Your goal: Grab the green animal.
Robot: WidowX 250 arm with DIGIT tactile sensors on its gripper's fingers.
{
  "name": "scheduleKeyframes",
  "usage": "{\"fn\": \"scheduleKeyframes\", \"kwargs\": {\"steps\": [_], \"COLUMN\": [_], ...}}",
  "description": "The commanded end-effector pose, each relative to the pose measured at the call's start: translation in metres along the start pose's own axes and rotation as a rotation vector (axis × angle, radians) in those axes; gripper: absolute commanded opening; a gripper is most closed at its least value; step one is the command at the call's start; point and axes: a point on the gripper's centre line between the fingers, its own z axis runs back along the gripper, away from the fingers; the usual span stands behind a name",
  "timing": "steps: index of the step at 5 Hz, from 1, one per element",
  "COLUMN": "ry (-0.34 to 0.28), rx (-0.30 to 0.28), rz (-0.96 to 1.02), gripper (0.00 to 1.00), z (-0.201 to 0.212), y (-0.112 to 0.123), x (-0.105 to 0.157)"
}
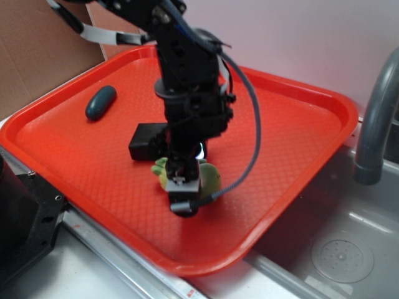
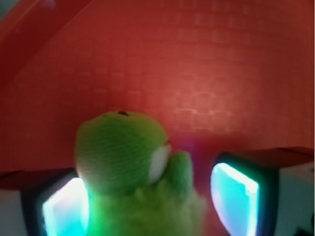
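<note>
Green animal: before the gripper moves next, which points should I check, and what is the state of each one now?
1. Green animal sits between the fingers: ok.
2. Gripper shut on it: not ok, a gap shows at the right pad.
3. Toy centred: not ok, it is nearer the left pad.
4. Black block clear of the fingers: cannot tell.
5. Teal oval far away on the red tray: ok.

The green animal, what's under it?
The green animal sits on the red tray, between the gripper fingers. Tray shows all around it, but the spot right beneath its body is covered.
</note>
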Motion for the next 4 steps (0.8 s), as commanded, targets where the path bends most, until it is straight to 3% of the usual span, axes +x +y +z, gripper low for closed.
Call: {"fn": "scheduleKeyframes", "kwargs": {"steps": [1, 3, 4], "ry": [-0.023, -0.016, -0.075], "rx": [-0.005, 0.019, 0.015], "rz": [-0.029, 0.221, 0.469], "gripper": [0.0, 0.0, 0.0], "z": [0.008, 0.037, 0.087], "y": [-0.002, 0.017, 0.041], "x": [0.004, -0.011, -0.027]}}
